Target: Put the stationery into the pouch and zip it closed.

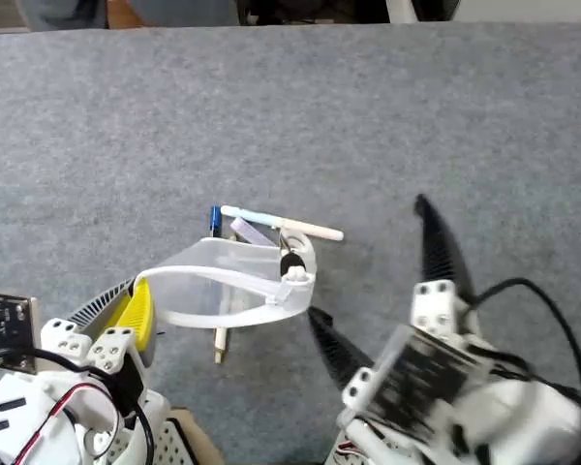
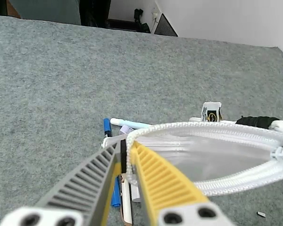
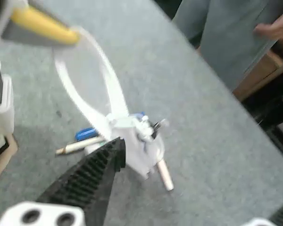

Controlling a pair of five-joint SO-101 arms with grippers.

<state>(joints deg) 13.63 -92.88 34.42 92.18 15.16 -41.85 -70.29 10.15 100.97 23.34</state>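
At table centre: pouch (image 1: 223, 269), mouth gaping, unzipped, one end pinched in left gripper (image 1: 134, 291). Pens (image 1: 281, 226) lie in or under its clear body, cannot tell which. Right gripper (image 1: 368, 260) spread wide, empty, beside zip pull (image 1: 295, 279). Zipping outstanding.

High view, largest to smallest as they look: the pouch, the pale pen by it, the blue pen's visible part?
1. pouch, clearly largest.
2. pale pen.
3. blue pen, smallest; the pouch covers most of it, so only its exposed end is ranked.
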